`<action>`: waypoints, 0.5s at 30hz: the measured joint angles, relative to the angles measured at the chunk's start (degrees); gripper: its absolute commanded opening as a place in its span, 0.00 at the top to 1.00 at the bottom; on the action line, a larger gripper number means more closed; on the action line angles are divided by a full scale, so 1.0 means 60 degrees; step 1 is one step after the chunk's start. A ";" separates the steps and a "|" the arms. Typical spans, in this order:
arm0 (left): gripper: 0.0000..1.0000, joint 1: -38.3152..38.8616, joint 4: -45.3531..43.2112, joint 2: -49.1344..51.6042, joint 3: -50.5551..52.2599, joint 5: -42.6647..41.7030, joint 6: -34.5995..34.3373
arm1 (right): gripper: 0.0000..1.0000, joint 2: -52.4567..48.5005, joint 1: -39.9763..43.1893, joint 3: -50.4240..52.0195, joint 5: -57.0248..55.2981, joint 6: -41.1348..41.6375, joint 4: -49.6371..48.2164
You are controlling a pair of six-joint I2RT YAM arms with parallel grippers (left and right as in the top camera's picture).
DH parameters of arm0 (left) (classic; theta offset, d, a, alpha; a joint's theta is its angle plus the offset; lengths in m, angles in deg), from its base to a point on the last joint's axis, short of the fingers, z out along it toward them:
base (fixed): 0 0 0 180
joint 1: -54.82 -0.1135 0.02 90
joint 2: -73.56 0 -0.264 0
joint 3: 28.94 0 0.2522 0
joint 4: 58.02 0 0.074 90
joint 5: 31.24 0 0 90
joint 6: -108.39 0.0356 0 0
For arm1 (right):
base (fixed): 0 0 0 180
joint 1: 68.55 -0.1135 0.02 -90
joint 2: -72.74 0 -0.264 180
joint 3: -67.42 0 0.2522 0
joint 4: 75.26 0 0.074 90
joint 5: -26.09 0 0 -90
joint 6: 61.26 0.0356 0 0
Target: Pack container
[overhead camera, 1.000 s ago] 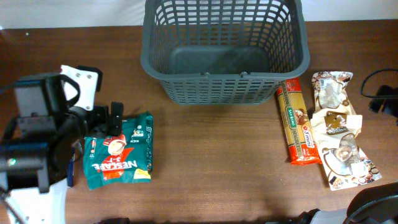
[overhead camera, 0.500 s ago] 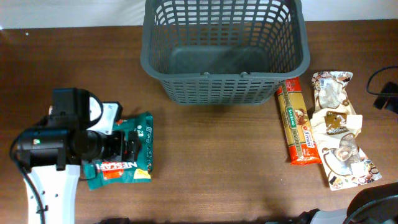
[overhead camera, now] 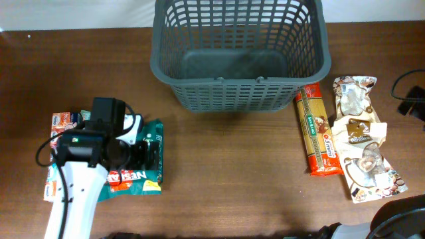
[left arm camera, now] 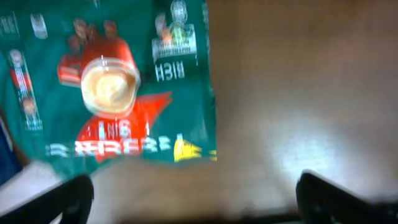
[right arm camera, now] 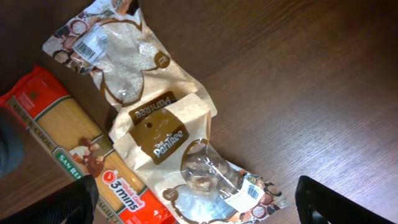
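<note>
From overhead, the dark grey container [overhead camera: 239, 81] stands at 12 o'clock on the table [overhead camera: 226, 192]. At 8 o'clock the left tool [overhead camera: 145, 156] hangs over a green coffee packet [overhead camera: 136, 178]. An orange-and-white packet [overhead camera: 63, 121] lies at that packet's 9 o'clock side. At 3 o'clock a spaghetti packet [overhead camera: 317, 133] lies just beside some beige packets [overhead camera: 362, 139], its top end near the container's corner.

The left wrist view is blurred. The left tool's fingers [left arm camera: 56, 199] are spread wide and grip nothing, with the green packet toward 10 o'clock.

In the right wrist view, the right tool [right arm camera: 199, 202] is also spread wide and holds nothing. It is above the beige packets, with the spaghetti at 8 o'clock.
</note>
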 measured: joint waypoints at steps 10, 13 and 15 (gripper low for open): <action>0.00 0.0007 -0.2251 0.0790 0.0426 0.1213 -0.0463 | 0.01 0.0000 0.0000 0.0000 0.0393 0.0058 0.0102; 0.00 0.0011 -0.2244 0.1177 0.0430 0.1676 -0.0474 | 0.01 0.0000 0.0000 0.0000 0.0463 0.0073 0.0102; 0.00 0.0069 -0.2186 0.1417 0.0430 0.1836 -0.0503 | 0.01 0.0000 0.0000 0.0000 0.0470 0.0091 0.0102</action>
